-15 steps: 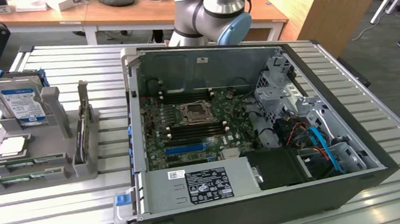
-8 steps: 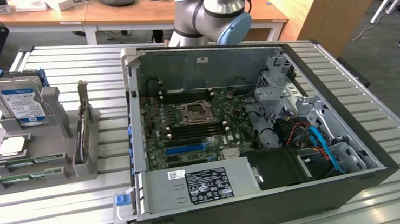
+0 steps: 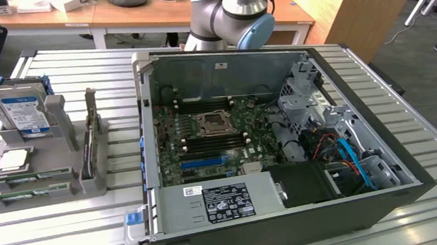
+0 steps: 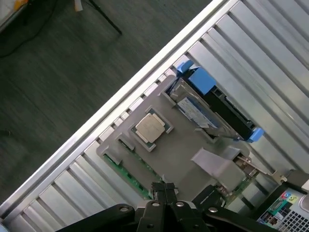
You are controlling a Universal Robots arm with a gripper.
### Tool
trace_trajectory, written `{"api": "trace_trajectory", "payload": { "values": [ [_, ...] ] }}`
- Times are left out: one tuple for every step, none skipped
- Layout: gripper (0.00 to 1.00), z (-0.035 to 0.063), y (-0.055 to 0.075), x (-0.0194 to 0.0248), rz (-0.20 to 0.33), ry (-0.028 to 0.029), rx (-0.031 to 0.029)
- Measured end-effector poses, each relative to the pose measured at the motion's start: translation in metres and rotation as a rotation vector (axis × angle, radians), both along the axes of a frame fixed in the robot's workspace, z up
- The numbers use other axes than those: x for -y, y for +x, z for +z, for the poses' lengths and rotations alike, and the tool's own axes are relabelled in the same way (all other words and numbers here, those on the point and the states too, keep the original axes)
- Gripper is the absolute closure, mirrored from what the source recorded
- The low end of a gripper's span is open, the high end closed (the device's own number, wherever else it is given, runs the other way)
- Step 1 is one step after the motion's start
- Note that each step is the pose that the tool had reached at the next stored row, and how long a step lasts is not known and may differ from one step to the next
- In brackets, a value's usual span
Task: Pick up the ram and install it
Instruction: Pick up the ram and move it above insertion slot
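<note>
Currently, the tool is held clenched on nothing near the ram, which is seated in the grey holder.

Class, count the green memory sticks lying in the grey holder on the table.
2. Front stick in the grey holder's lowest step; second stick in the step above it. The dark upright board beside them is an expansion card.

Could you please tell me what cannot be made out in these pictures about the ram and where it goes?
- Exterior view: the ram lies sunk in the grey holder, which hides its label and chips.
- Wrist view: the ram's green edge runs out of sight behind the shut gripper.
- Exterior view: the motherboard's memory slots are too small to tell whether latches are open.
</note>
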State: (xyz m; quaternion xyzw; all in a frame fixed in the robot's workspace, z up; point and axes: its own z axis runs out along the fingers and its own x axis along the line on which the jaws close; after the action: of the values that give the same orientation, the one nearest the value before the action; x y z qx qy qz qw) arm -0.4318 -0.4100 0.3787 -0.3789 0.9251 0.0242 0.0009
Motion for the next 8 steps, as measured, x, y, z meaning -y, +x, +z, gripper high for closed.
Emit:
{"api": "trace_trajectory", "payload": {
  "values": [
    [0.89,0.0,0.0,0.0,0.017,0.0,0.0],
    [0.89,0.0,0.0,0.0,0.035,0.0,-0.0001],
    [0.89,0.0,0.0,0.0,0.053,0.0,-0.0001],
    [0.89,0.0,0.0,0.0,0.07,0.0,0.0],
    [0.89,0.0,0.0,0.0,0.088,0.0,-0.0001],
    [0.89,0.0,0.0,0.0,0.107,0.0,0.0],
    [0.89,-0.0001,0.0,0.0,0.124,0.0,0.0],
    [0.89,-0.0001,0.0,0.0,0.142,0.0001,0.0]
  ]
}}
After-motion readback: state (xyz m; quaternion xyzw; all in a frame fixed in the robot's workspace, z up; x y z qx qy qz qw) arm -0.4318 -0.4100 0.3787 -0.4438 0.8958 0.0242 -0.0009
